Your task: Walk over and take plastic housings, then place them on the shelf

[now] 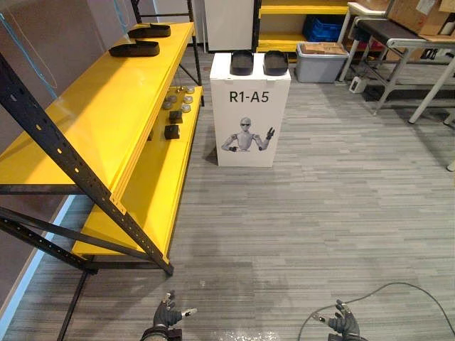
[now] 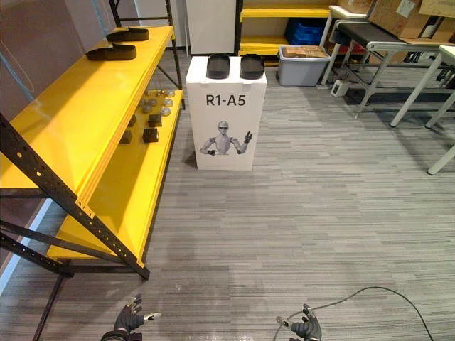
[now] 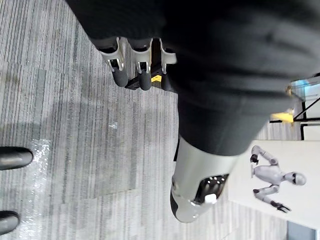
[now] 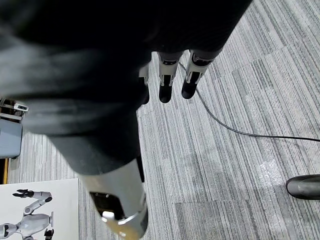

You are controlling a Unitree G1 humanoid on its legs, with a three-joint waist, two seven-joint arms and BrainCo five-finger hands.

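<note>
1. The yellow shelf (image 1: 106, 106) runs down the robot's left, and a pair of black shelved housings (image 1: 135, 49) lies at the far end of its upper level.
2. A white box (image 1: 250, 135) stands on the floor just beside the shelf's far end.
3. Two black plastic housings (image 1: 242, 62) sit side by side on top of the box.
4. The left hand (image 1: 166, 315) hangs low over the floor with its fingers relaxed and empty. The right hand (image 1: 346, 325) is the same, well apart from the box.
5. Small parts (image 1: 178, 103) are scattered on the shelf's lower level.
</note>
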